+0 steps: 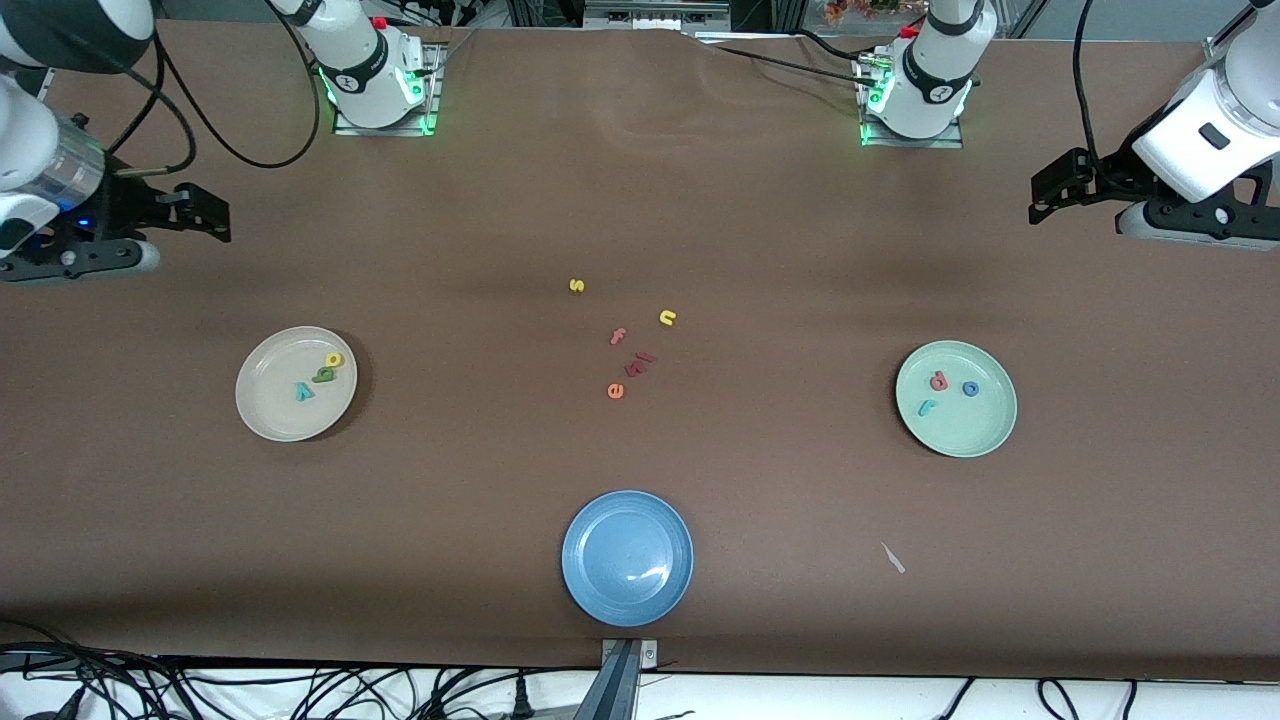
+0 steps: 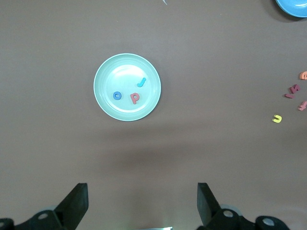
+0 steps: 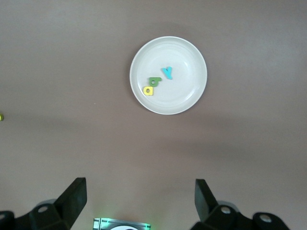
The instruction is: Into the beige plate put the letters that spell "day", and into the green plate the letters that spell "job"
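The beige plate [image 1: 270,405] lies toward the right arm's end of the table and holds the yellow a [image 1: 334,359], green d [image 1: 323,374] and teal y [image 1: 304,392]. The green plate [image 1: 978,430] lies toward the left arm's end and holds the salmon b [image 1: 938,380], blue o [image 1: 970,388] and teal j [image 1: 926,406]. My right gripper [image 1: 218,215] hangs open and empty over bare table beside the beige plate [image 3: 184,93]. My left gripper [image 1: 1040,198] hangs open and empty over bare table beside the green plate [image 2: 120,72].
Loose letters lie mid-table: a yellow s [image 1: 576,286], yellow n [image 1: 668,318], salmon f [image 1: 618,336], dark red pieces [image 1: 640,362] and an orange e [image 1: 615,391]. A blue plate [image 1: 627,590] sits near the front edge. A small white scrap [image 1: 893,558] lies beside it.
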Robot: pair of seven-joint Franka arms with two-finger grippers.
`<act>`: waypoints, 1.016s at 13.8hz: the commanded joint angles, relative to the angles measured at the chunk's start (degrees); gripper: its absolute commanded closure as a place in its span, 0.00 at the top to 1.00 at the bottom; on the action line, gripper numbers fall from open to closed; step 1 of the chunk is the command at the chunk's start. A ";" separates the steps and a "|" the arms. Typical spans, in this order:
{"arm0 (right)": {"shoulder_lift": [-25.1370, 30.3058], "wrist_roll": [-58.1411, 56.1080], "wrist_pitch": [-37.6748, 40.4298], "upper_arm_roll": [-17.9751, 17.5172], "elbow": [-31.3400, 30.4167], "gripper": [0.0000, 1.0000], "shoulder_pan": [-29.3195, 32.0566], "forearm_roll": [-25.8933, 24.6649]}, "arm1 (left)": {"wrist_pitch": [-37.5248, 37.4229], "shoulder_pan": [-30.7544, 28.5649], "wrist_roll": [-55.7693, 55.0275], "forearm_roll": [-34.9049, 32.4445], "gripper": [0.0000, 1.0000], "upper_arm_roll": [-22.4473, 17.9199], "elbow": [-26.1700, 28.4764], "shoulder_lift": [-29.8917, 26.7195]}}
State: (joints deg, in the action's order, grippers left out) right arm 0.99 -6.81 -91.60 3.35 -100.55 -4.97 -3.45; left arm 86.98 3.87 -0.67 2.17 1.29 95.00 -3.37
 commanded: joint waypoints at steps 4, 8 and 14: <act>0.16 0.48 0.11 2.71 1.58 1.00 -1.36 0.73 | -0.93 0.87 1.02 -1.03 1.00 -0.24 -1.13 0.21; 0.16 0.21 3.45 2.71 3.00 1.00 0.13 1.43 | -1.11 0.78 1.02 -1.03 1.00 -0.24 -1.22 0.29; -0.72 0.48 4.15 2.71 4.14 1.00 -0.13 0.73 | -1.02 0.17 1.19 -0.94 1.00 -0.50 -1.22 0.29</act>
State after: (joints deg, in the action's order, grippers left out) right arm 1.02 -6.70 -89.04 6.22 -98.16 -5.27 -3.06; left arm 86.95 4.04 -0.66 2.18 1.09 94.95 -3.37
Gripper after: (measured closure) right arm 0.000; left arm 0.000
